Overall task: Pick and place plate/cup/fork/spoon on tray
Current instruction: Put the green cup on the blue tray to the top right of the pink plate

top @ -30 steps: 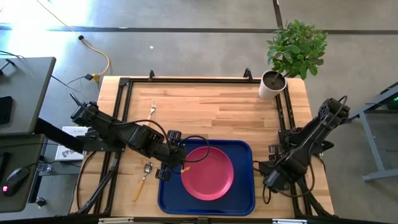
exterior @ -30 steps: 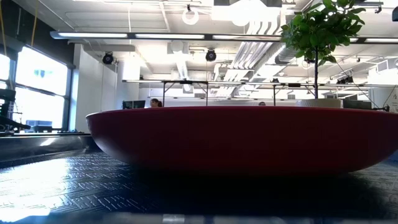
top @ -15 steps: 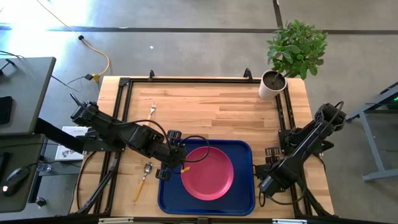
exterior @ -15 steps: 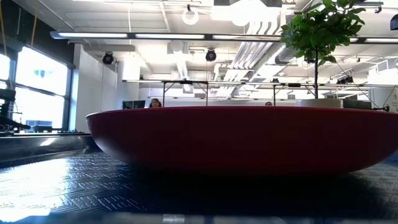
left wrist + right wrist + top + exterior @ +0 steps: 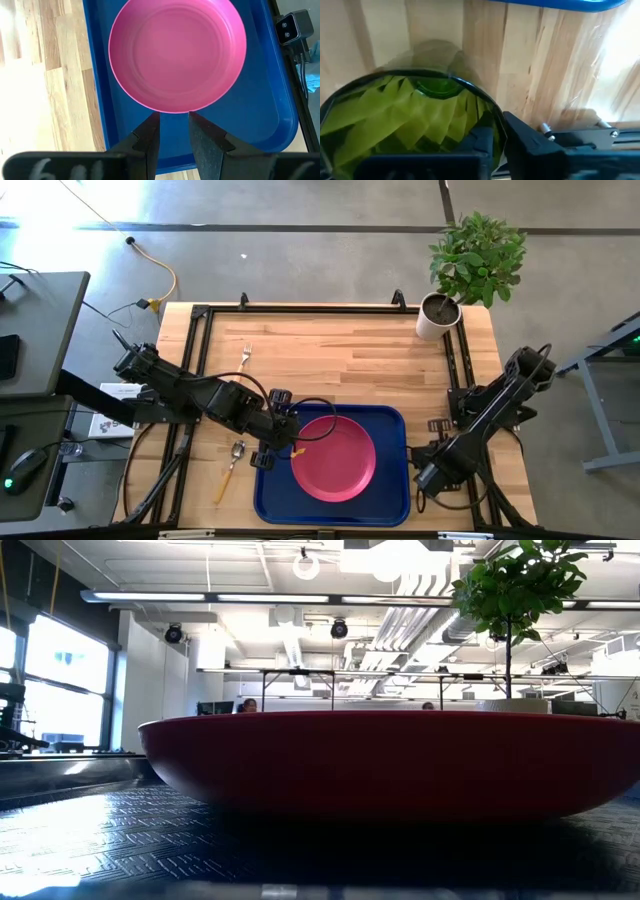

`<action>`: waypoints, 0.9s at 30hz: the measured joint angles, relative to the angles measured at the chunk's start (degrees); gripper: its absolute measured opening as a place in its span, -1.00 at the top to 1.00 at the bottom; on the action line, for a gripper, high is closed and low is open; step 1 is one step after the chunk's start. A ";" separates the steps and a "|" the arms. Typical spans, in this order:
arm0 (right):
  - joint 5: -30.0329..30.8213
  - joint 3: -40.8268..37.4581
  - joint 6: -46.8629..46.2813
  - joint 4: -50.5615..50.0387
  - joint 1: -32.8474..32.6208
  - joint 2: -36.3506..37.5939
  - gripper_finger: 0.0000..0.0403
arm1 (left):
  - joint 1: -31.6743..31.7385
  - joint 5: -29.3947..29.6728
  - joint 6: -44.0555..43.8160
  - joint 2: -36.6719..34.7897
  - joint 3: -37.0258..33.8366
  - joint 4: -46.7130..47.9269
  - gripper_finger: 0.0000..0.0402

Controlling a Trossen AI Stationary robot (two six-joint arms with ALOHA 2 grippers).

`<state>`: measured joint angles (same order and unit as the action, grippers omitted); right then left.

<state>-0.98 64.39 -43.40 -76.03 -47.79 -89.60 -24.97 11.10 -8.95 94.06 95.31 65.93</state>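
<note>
The pink plate [image 5: 335, 458] lies flat in the dark-blue tray [image 5: 390, 490], and its dark-red side [image 5: 380, 765] fills the low view. My left gripper [image 5: 173, 117] hangs partly open, high above the plate's left rim. It does not touch the plate. The fork [image 5: 245, 358] lies on the wood at the far left. The spoon [image 5: 232, 465] lies left of the tray. My right gripper [image 5: 427, 477] is low by the tray's right edge, shut on the green cup [image 5: 415, 115]. My right gripper has the cup's rim wall [image 5: 496, 116] between its two fingers, one finger [image 5: 482, 140] inside the cup and the other [image 5: 525, 137] outside. It comes at the cup from above, slanting. The cup is upright with its mouth up. Whether it stands on the wood I cannot tell.
A white pot with a leafy plant [image 5: 440, 315] stands at the table's far right corner. A black frame rail [image 5: 455, 360] runs along the table's edges. Bare wood [image 5: 340, 360] lies beyond the tray.
My right gripper has gone a little toward the table's near edge and the tray, then kept still. The plate, fork and spoon lie as before.
</note>
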 joint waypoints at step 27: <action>2.70 0.10 -29.60 -2.84 4.04 20.28 1.00 | 0.27 3.46 0.02 0.00 0.00 0.32 0.55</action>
<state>1.72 64.49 -73.00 -78.87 -43.75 -69.32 -24.70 14.57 -8.93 94.06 95.31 66.25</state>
